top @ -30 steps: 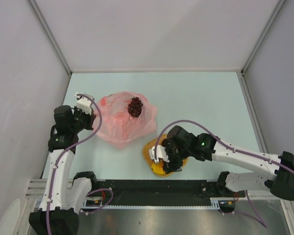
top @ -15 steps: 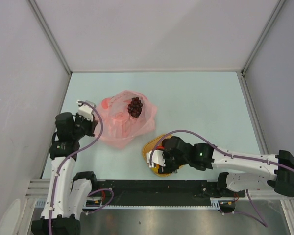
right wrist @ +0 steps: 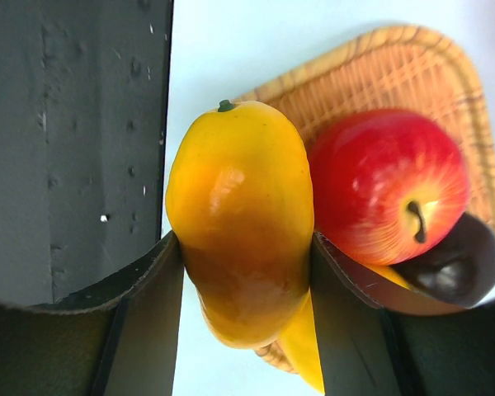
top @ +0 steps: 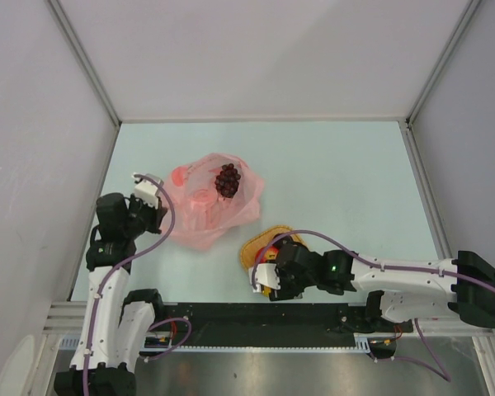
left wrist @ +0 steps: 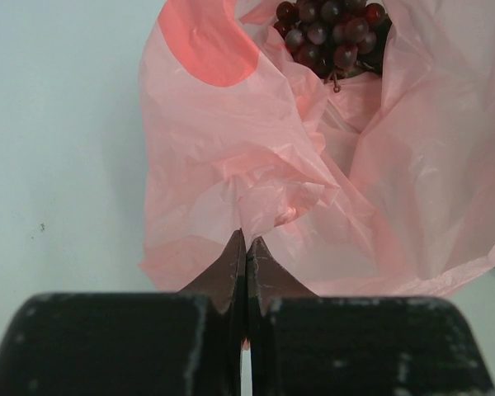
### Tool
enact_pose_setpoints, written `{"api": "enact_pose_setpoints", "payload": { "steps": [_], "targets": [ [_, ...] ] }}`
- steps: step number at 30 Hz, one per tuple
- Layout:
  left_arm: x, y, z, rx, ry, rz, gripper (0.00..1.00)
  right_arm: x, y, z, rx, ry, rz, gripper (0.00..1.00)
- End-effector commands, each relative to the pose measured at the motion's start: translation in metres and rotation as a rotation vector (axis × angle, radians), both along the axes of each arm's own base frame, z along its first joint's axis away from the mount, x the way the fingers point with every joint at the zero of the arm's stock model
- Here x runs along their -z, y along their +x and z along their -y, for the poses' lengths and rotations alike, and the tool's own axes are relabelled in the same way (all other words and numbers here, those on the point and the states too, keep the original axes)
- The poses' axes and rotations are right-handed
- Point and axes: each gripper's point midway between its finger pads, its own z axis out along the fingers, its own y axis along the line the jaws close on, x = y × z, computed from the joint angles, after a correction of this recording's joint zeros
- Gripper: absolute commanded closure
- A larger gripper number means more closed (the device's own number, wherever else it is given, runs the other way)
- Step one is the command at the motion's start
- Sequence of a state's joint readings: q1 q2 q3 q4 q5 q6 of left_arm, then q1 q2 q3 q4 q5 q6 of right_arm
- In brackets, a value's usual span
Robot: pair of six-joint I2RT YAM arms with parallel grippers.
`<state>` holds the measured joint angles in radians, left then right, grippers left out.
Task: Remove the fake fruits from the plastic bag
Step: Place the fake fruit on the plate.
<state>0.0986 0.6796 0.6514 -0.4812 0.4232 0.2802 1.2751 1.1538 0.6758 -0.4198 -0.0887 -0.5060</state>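
The pink plastic bag (top: 208,208) lies crumpled at the left middle of the table, with the dark grape bunch (top: 228,179) in its open far end. My left gripper (top: 155,214) is shut on the bag's near-left edge; in the left wrist view the fingertips (left wrist: 246,245) pinch the pink film (left wrist: 256,157) and the grapes (left wrist: 334,33) lie beyond. My right gripper (top: 269,279) is shut on the orange-yellow mango (right wrist: 239,214), held over the near edge of the woven tray (right wrist: 396,58). A red apple (right wrist: 388,186), a dark plum (right wrist: 455,266) and a yellow fruit (right wrist: 309,355) sit in the tray.
The woven tray (top: 257,244) sits near the table's front edge, mostly under my right arm. The black rail (right wrist: 74,140) at the table's front edge lies just nearer than the mango. Grey walls enclose the table on three sides.
My right gripper has moved down with the mango. My left gripper has drawn back slightly toward the front, still holding the bag.
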Motion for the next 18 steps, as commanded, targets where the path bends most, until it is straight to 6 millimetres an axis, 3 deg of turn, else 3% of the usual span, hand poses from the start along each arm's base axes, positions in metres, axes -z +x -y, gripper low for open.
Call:
{"api": "enact_pose_setpoints", "payload": {
  "steps": [1,6,7,9,14,18],
  "targets": [
    [-0.001,0.001,0.001,0.014,0.005,0.031,1.00,0.001,0.005,-0.003,0.018,0.021,0.032,0.62],
    [0.000,0.002,0.002,0.020,0.003,0.033,1.00,0.002,0.009,0.000,0.040,0.017,0.047,0.50],
    [0.001,0.002,0.002,0.020,0.003,0.028,1.00,0.001,0.009,-0.001,0.047,0.020,0.048,0.37],
    [0.001,0.002,0.002,0.020,0.003,0.030,1.00,0.002,0.011,0.001,0.053,0.013,0.056,0.25],
    [-0.007,0.001,0.004,0.028,-0.005,0.038,1.00,-0.011,0.015,0.008,0.101,-0.012,0.063,0.25],
    [-0.016,-0.002,0.011,0.078,-0.011,0.048,0.99,-0.038,0.010,0.010,0.098,-0.013,0.038,0.21]
  ]
}}
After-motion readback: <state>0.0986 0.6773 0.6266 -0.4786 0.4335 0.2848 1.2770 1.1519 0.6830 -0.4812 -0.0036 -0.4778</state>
